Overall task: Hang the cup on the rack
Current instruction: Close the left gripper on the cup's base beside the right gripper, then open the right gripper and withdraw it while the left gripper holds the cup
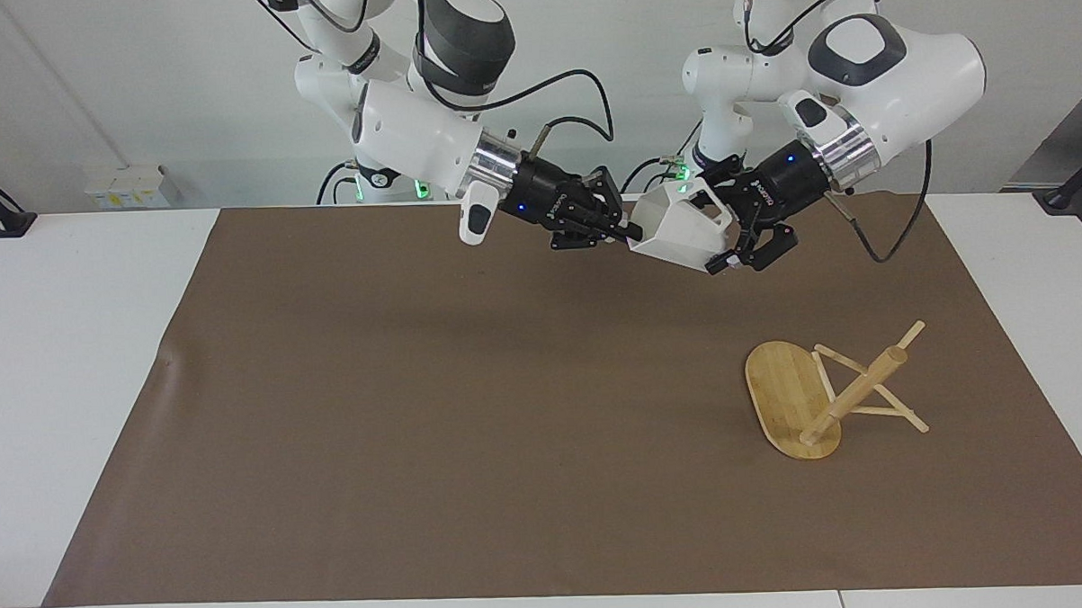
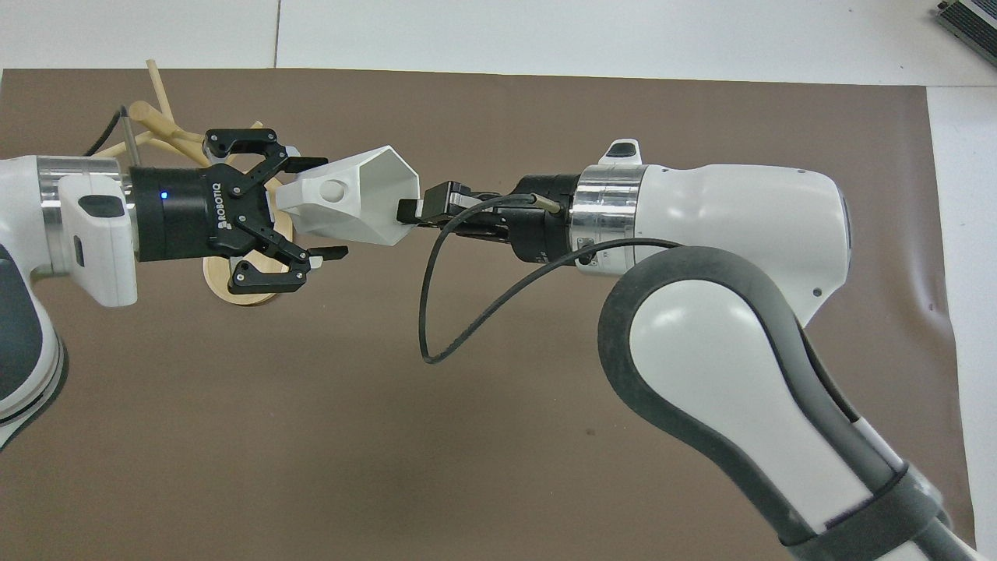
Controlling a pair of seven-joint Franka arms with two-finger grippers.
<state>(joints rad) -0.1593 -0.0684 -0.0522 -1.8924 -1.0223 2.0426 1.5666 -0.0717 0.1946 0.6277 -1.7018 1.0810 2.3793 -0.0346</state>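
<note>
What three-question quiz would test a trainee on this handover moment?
1. True or false: the cup rests on the brown mat.
2. Which gripper is clamped on the cup's rim? A) left gripper B) right gripper
3. Fill in: the rack stands ______ toward the left arm's end of the table.

Key: 1 false, it is held in the air; 2 B, while the left gripper's fingers straddle the cup's base, not closed on it; 3 upright.
</note>
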